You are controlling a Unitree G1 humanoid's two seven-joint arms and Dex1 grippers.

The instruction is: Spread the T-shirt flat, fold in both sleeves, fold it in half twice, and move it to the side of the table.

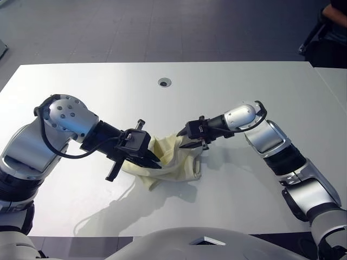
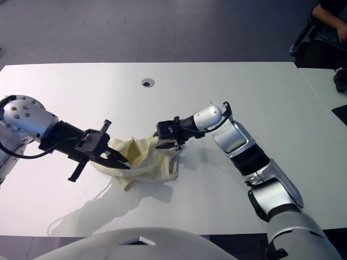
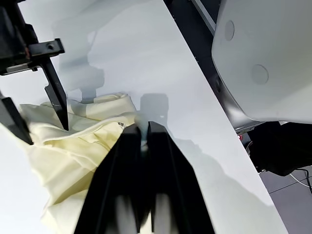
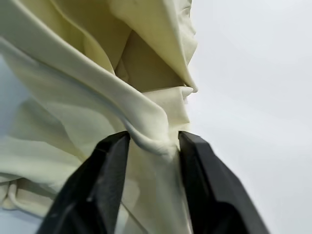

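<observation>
Two pinches: left gripper point(image 1: 156, 162) and right gripper point(image 1: 191, 143) clamp the crumpled T-shirt point(image 1: 176, 160) on the table point(image 1: 260, 86); we judge spreading barely begun, needing both drawn apart next.

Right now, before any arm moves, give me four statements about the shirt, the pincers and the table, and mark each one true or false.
1. The pale yellow cloth T-shirt lies spread flat. False: it sits bunched in a heap.
2. The left pincer is shut on the T-shirt. True.
3. The right pincer hangs open over bare table. False: it pinches a fold of the T-shirt.
4. A small round hole sits in the white table beyond the T-shirt. True.
</observation>
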